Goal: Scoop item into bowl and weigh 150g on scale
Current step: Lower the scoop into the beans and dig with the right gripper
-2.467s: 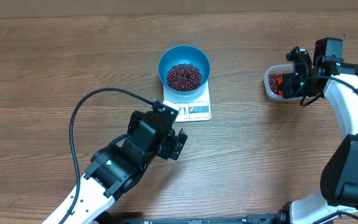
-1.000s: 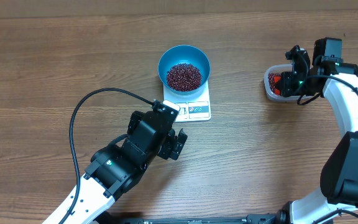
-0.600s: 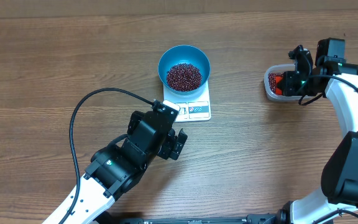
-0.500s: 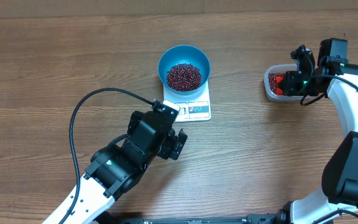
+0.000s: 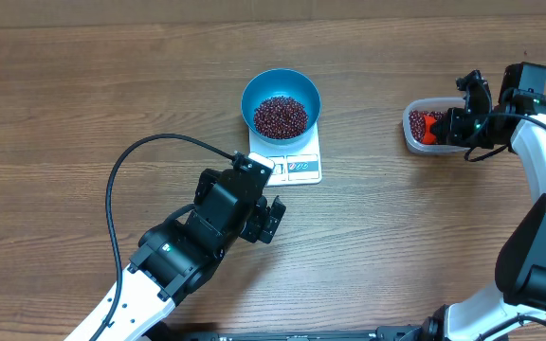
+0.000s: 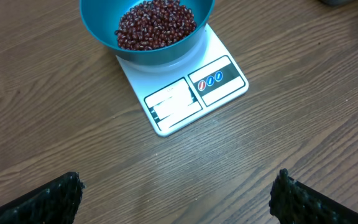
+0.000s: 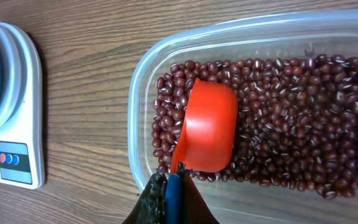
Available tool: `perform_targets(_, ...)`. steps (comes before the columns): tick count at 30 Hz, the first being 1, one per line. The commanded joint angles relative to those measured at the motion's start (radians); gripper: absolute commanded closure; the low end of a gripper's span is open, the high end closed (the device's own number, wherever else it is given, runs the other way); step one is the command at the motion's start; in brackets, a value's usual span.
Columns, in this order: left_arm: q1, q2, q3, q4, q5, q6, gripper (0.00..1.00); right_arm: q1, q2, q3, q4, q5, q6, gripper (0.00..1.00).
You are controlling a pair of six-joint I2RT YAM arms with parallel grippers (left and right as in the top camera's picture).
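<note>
The step in hand looks like loading another scoopful at the supply tub. The right end effector (image 7: pixel 171 188) is pinched narrow on the thin blue handle of an orange scoop (image 7: pixel 207 127). The scoop lies on the red beans (image 7: pixel 291 134) at the left end of the clear tub (image 7: pixel 143 78), rounded back up as far as the wrist view shows. The tub stands near the counter's right edge. The blue bowl (image 5: pixel 281 102) sits on the white scale (image 5: pixel 299 168) around the counter's middle, toward the far edge, and already holds a good heap of beans. The scale's display is too small to read, so I cannot tell how close the weight is to target.

The left end effector (image 5: pixel 271 219) hangs wide and empty over the counter (image 6: pixel 291 124) just in front of the scale, touching nothing.

The next move probably calls for driving the scoop's lip under the beans and rolling it mouth-up. It should then be lifted level and carried across to the bowl without spilling. With the bowl this full, small tipped portions seem wiser than a full dump.
</note>
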Motion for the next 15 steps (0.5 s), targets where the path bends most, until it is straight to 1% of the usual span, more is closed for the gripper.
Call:
perform_targets(1, 0.0, 0.007, -0.005, 0.001, 0.005, 0.011, 0.0, -0.001, 0.053, -0.004, 0.002, -0.024, 0.008, 0.96)
perform_targets(15, 0.0, 0.007, -0.005, 0.001, 0.005, 0.011, 0.0, -0.064, 0.062, -0.004, 0.018, -0.023, 0.03, 0.96)
